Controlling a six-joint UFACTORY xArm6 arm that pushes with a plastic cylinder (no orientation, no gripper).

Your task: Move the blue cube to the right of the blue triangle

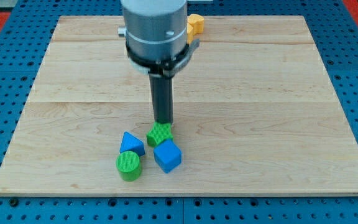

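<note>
The blue cube (pixel 167 155) sits near the view's bottom, just right of the blue triangle (pixel 132 143), with a small gap between them. My tip (pixel 163 122) is behind the cube, touching the top edge of a green block (pixel 160 134) that lies between the tip and the cube. A green cylinder (pixel 128 166) stands just below the blue triangle.
A yellow block (pixel 195 24) sits at the view's top, partly hidden behind the arm's grey body (pixel 154 31). The wooden board (pixel 260 93) rests on a blue perforated table.
</note>
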